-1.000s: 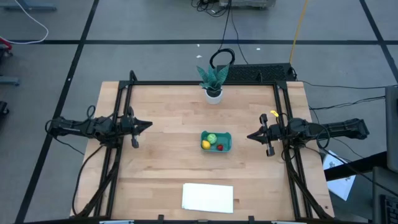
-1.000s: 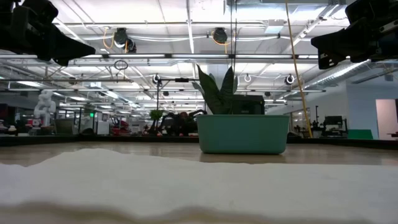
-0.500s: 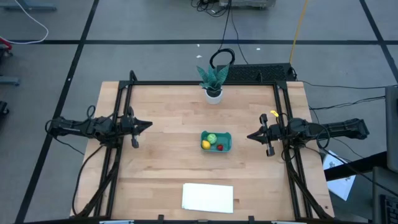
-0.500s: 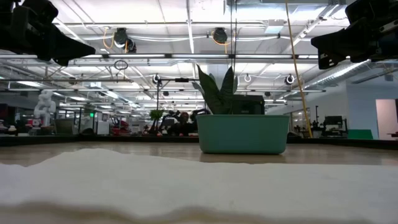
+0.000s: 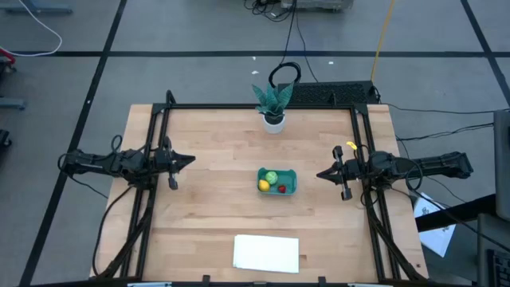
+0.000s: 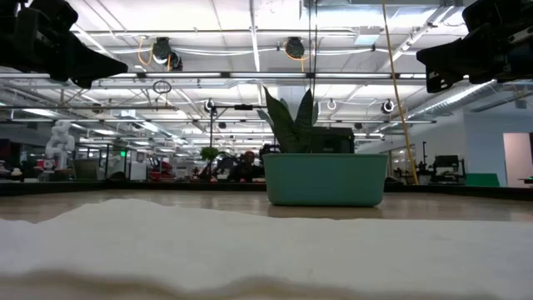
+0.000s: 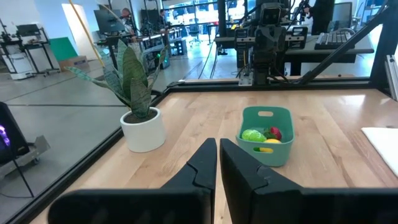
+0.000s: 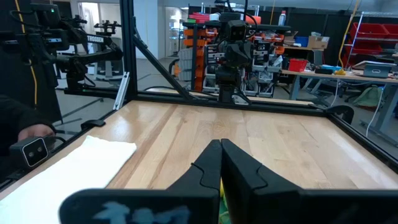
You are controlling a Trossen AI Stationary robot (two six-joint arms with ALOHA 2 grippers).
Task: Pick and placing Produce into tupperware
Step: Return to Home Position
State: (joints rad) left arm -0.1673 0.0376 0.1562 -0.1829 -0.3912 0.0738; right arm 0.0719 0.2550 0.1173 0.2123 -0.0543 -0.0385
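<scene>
The tupperware (image 5: 276, 171) was seen near the middle of the bench (image 5: 215, 215), and all three pieces of produce lay inside it. The yellow lemon-shaped piece (image 5: 264, 186), the round green piece (image 5: 271, 176) and the small red piece (image 5: 281, 189) were packed close together on the tub's floor. In the left wrist view the same three were visible above the teal rim (image 7: 249, 115): green (image 7: 252, 135), red (image 7: 275, 133) and yellow (image 7: 272, 142).

The left gripper (image 5: 192, 160) was held over the left side of the bench, well apart from the tub and pointed toward it. Its jaws were brought together, with nothing between them, as the left wrist view (image 7: 217, 142) confirmed. The right gripper (image 5: 319, 174) was held over the right side, also well clear of the tub and aimed at it. Its jaws were likewise closed on nothing (image 8: 220, 143). In the low view both arms were seen high up at the top corners, clear of the bench surface.

A leafy plant (image 5: 273, 97) in a white pot (image 5: 274, 121) was stood at the far edge of the bench, behind the tub. A flat white sheet (image 5: 266, 253) was laid at the near edge, apart from everything else.
</scene>
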